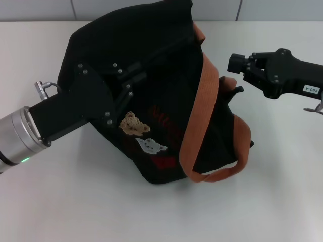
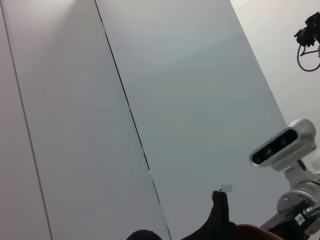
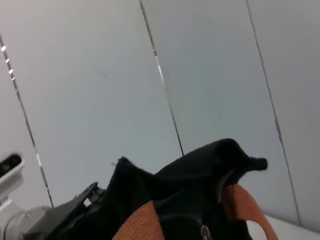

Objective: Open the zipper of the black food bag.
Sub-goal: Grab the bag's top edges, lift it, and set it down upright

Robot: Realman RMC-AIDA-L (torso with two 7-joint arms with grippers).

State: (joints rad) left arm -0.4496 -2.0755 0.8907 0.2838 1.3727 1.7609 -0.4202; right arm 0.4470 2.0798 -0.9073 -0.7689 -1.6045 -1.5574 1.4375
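The black food bag (image 1: 151, 60) lies tilted in the middle of the table, its bear and pale cartoon patches facing up. Its orange-brown handles (image 1: 204, 108) loop across its right side. My left gripper (image 1: 126, 83) holds a pinch of the bag's left part, black against black fabric. My right gripper (image 1: 236, 63) hovers just right of the upper handle, shut and a small gap away from the bag. The zipper line is not clear in the head view. In the right wrist view a small silver tab (image 3: 204, 231) shows between the handles on the bag (image 3: 200, 190).
The white table (image 1: 75, 201) extends around the bag, with a panelled wall (image 1: 40, 10) behind. The left wrist view shows the wall, a peak of bag fabric (image 2: 219, 220) and the right arm's wrist camera (image 2: 282, 145).
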